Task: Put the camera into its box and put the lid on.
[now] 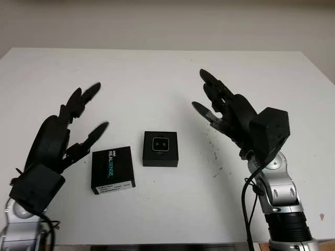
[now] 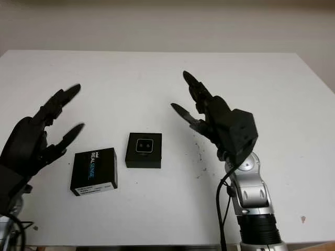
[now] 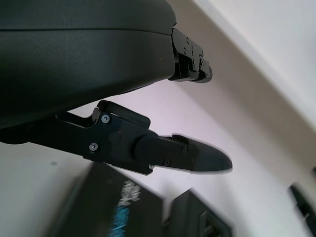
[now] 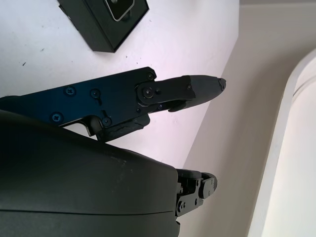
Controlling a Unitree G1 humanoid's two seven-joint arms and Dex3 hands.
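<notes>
Tabletop [image 1: 157, 73] white, matte, smooth, with a few dark specks near the right arm. Box [image 1: 160, 149] sits near the middle: small, black, square, low-walled, its top uncovered. Camera [image 1: 159, 144] lies inside it, a flat piece with a black face, a pale silvery rounded-rectangle rim and two dark lenses side by side. Lid [image 1: 112, 170] lies flat on the tabletop just beside the box on the left-arm side, apart from it with a narrow gap; it is a black rectangular slab with sharp corners, white and blue lettering across the top and a white label strip on its near edge, turned slightly askew to the box. Left robot hand [image 1: 78, 123] is open and holds nothing, raised above the tabletop just beyond the lid's outer side; hard black plastic shell, jointed tapering fingers with rounded tips. Right robot hand [image 1: 217, 104] is open too, empty, raised above the tabletop on the other side of the box and clear of it; same black segmented fingers, with a blocky black housing at the wrist and a silver metal forearm with a black cable below it. Left wrist view has one finger [image 3: 192, 155] above the lid's lettered face; right wrist view has screws along a finger link, with the box beyond.
</notes>
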